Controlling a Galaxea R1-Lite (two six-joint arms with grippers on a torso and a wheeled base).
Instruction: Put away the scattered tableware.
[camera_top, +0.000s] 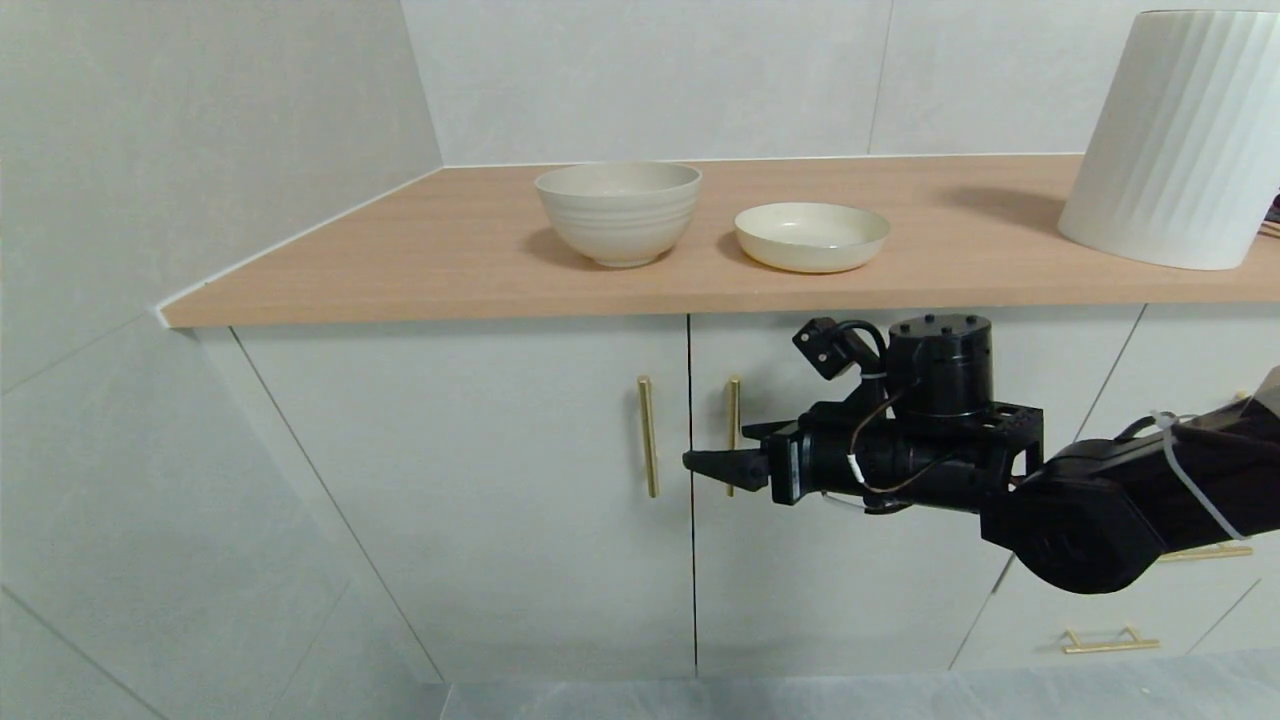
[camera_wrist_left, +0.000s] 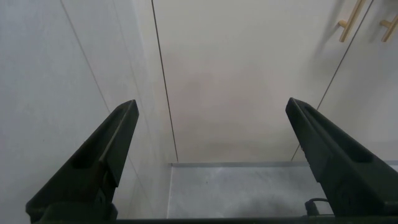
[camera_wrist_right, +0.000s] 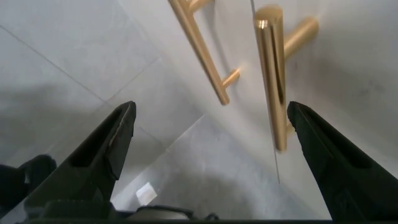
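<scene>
Head view: ribbed bowl and shallow dish are set on the desk, above the right door's brass handle. The right claw is held released just beside that handle; closed off-centre, it could slip off. The left claw is likewise released.

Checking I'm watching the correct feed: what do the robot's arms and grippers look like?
The right arm is glossy black, with a round bolted cylinder at the wrist, thin brown and white cables, and a white tie around the forearm. The right gripper and left gripper both have black, wedge-shaped tapering fingers.
</scene>
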